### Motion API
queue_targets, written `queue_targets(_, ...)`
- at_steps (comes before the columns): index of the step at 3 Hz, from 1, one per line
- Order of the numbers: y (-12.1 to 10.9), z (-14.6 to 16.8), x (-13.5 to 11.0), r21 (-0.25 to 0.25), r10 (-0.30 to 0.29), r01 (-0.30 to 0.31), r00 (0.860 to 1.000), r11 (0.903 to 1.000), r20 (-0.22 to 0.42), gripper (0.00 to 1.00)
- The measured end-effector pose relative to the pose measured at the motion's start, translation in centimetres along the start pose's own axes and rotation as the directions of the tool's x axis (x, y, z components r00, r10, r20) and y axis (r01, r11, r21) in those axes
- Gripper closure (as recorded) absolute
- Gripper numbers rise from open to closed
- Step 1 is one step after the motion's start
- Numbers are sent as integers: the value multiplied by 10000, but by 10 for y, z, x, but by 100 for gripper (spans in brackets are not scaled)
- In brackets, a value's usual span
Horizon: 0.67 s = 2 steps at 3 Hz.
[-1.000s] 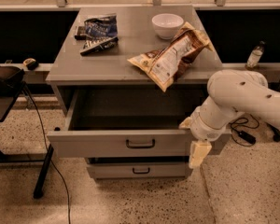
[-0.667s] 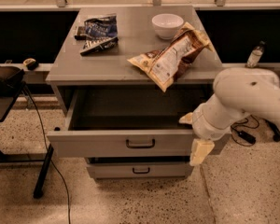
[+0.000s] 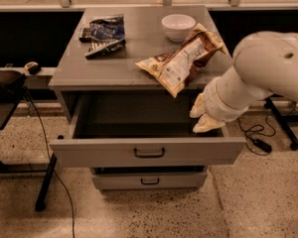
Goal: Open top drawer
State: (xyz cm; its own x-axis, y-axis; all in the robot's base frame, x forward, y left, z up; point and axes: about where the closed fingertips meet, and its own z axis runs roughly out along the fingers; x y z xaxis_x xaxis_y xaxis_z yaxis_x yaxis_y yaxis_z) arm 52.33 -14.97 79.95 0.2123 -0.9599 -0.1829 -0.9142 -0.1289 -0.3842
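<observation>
The top drawer (image 3: 89,156) of the gray cabinet stands pulled out. Its flat front carries a small black loop handle (image 3: 149,152), and its dark inside shows nothing in it. My gripper (image 3: 202,116) hangs from the white arm (image 3: 268,68) over the drawer's right side wall, just behind the front panel. Its cream fingers (image 3: 207,126) stand apart and hold nothing. The gripper is away from the handle, to its right and above it.
A narrower drawer front (image 3: 119,181) shows below. On the cabinet top (image 3: 74,63) lie a white bowl (image 3: 178,26), a brown chip bag (image 3: 181,58) overhanging the front edge, and a blue bag (image 3: 104,31). A black stand (image 3: 2,90) is at left; cables (image 3: 256,140) lie at right.
My gripper has risen from beside the right end of the drawer front to above the drawer's right wall. The drawer stays pulled out.
</observation>
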Motion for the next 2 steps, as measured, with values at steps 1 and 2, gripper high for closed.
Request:
queue_targets(1,-52,2,6,260,280,-272,9991,9993,-307,71)
queue_targets(2,-84,70,34,-156,1270,-1284,9895,9916,-683,100)
